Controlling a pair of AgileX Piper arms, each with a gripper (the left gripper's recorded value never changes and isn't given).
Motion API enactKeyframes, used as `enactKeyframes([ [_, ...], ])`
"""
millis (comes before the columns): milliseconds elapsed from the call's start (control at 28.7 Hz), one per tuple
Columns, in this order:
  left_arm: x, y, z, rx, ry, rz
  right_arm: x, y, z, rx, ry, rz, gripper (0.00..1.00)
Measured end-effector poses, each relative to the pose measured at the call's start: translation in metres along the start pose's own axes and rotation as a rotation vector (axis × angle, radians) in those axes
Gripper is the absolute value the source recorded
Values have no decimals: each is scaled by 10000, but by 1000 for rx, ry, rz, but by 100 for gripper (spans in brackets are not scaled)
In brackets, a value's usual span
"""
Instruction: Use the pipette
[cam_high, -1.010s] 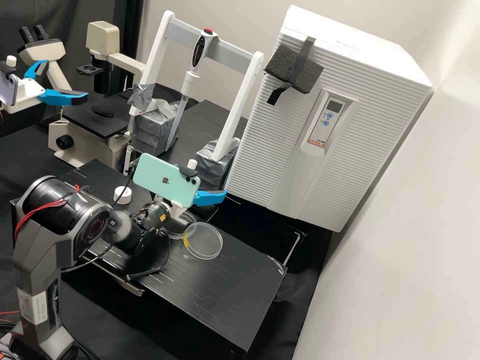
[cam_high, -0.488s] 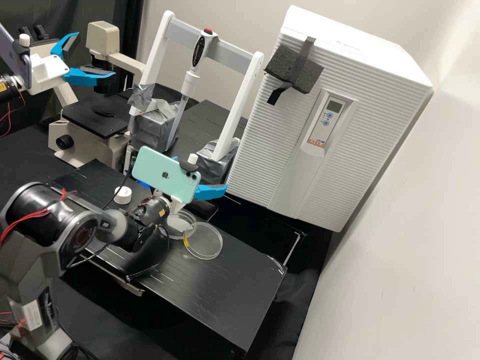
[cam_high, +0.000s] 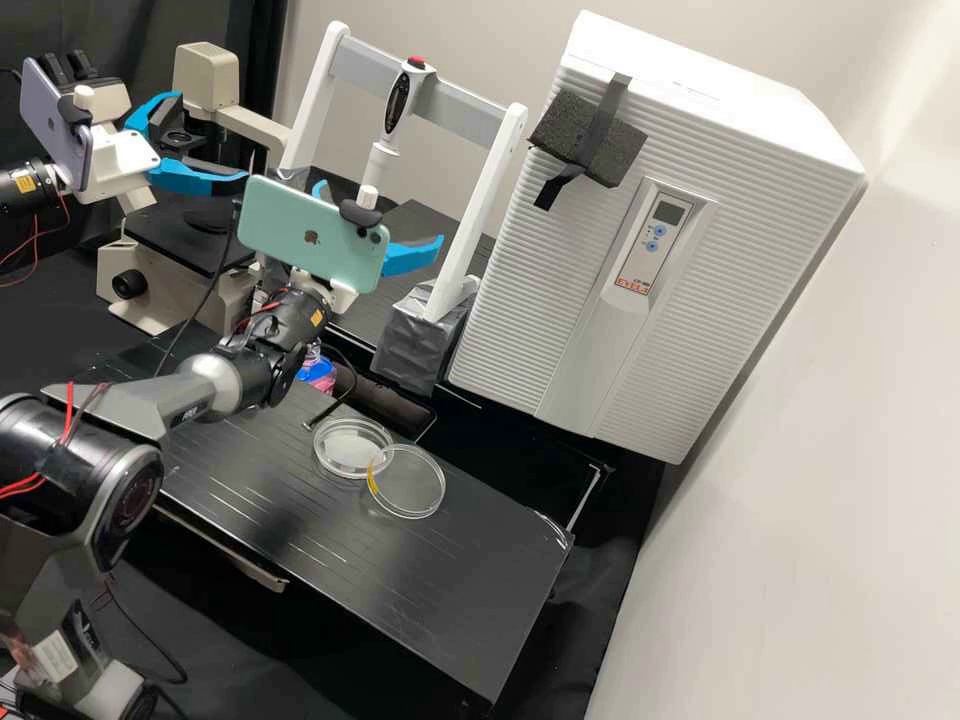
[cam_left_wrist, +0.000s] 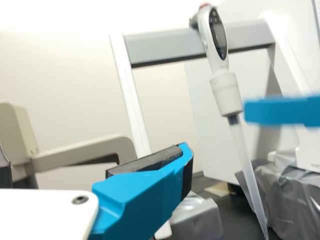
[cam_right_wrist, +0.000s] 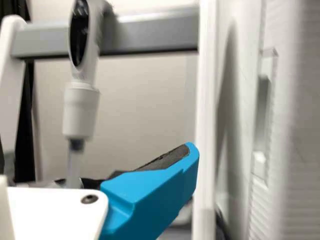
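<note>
Black bench (cam_high: 450, 580) carried a white stand (cam_high: 470, 200), and the pipette (cam_high: 397, 105) hung from its grey crossbar. The right gripper (cam_high: 395, 225), fingers spread and empty, sat near the pipette's lower shaft, with the handle above and ahead of it. The left gripper (cam_high: 205, 140), also spread and empty, hung farther off, the pipette ahead of its fingers.

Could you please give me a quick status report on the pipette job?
Left end effector open, by microscope. Right end effector open, close to pipette. It hangs on stand, ungrasped. Stand's post close by.
</note>
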Motion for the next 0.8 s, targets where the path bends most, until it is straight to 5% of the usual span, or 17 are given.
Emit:
enactKeyframes([
  [279,0,-7,17,-80,-25,-10,325,130,-259,4,-2,-5,100],
  [418,-7,-20,19,-79,-38,-16,459,134,-300,5,-17,-22,100],
  [453,-12,-29,9,-72,-40,-20,500,125,-309,12,-22,-28,0],
  [697,-29,-54,-67,-94,-28,-30,661,66,-316,-8,-48,-55,0],
  [801,-31,-56,-80,-88,-28,-32,701,51,-299,1,-63,-62,0],
])
